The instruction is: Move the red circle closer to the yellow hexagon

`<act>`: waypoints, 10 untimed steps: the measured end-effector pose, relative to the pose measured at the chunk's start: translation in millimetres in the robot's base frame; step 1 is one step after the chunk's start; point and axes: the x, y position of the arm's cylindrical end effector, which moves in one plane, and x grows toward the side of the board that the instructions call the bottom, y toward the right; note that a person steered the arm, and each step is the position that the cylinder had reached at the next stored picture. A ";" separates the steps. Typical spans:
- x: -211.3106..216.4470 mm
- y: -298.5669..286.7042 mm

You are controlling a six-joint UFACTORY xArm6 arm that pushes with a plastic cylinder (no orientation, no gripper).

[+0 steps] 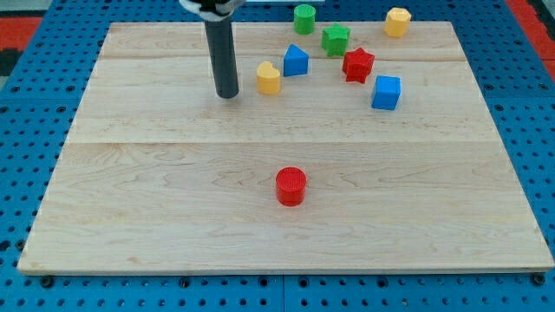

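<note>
Here, my tip [227,94] stands far from the red circle [291,186].
No claw, a bare rod holding nothing; the yellow hexagon [397,22] probably sits at the board's far right edge, so the circle needs pushing far-right.

No readable text, label, brand, number or sign is showing anywhere in the camera view: nothing is appearing on the pale wooden board [173,182], on the coloured plastic blocks, or on the blue perforated surface [35,104] surrounding the board.
</note>
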 end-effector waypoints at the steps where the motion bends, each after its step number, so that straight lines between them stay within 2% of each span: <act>1: 24.2 0.0; 3: 22.6 1.8; 4: -19.3 -18.4; 5: 16.0 -57.2; 6: 116.9 -42.2; 7: 172.6 14.5; 8: 181.0 103.0; 10: 100.9 81.2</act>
